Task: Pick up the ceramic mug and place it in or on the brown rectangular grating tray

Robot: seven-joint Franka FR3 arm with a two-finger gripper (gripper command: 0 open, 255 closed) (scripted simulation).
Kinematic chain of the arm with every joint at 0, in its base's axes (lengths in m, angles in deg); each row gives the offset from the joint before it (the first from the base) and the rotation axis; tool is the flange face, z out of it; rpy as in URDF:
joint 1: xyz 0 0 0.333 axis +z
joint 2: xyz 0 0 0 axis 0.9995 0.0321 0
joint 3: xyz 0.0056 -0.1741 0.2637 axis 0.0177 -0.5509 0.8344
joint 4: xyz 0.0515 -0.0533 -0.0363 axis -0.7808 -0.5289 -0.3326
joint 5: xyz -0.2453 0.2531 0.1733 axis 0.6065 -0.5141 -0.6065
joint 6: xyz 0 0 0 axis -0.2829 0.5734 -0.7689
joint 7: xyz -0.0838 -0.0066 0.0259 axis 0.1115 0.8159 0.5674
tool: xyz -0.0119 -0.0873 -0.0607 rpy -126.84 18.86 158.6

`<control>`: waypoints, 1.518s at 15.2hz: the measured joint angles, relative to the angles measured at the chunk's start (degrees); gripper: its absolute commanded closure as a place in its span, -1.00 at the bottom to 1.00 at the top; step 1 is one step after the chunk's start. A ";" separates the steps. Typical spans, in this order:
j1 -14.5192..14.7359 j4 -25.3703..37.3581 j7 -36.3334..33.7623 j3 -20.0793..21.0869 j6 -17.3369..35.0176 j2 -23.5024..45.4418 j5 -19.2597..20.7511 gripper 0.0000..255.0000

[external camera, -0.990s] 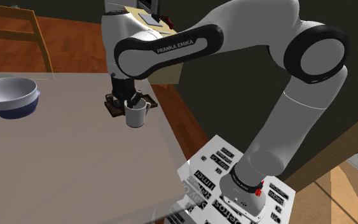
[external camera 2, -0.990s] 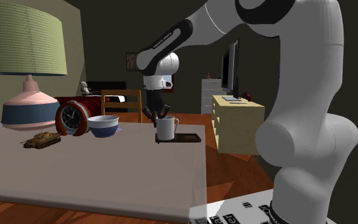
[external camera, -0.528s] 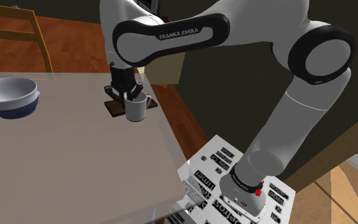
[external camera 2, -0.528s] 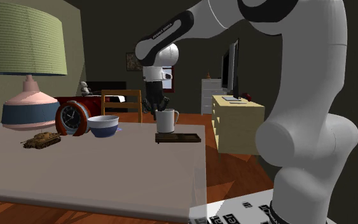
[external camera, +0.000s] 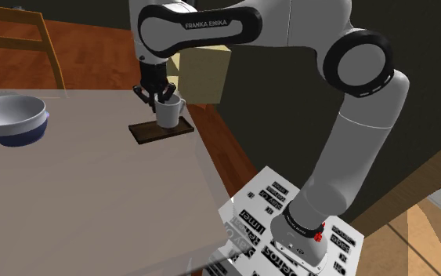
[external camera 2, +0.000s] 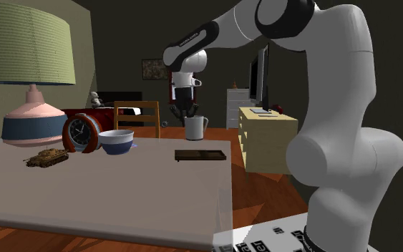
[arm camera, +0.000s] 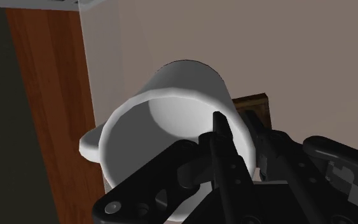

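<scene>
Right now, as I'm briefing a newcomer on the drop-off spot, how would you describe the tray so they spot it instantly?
Find the grey table. Near its edge on the arm's side, under the raised white mug, lies the tray. It alone is a flat, dark brown rectangle; the bowl, clock and lamp stand taller.

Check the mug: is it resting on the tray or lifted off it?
Lifted. The second exterior view shows the mug hanging upright, clear above the brown tray, with the gripper shut on its rim.
</scene>
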 measured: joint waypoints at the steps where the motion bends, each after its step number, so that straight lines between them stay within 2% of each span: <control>1: -0.45 1.22 0.90 -0.43 -0.24 0.96 0.33 1.00; 9: -1.93 20.16 6.82 -3.35 -7.02 13.30 3.83 1.00; 23: -2.60 12.43 6.24 -3.85 2.24 14.96 4.59 1.00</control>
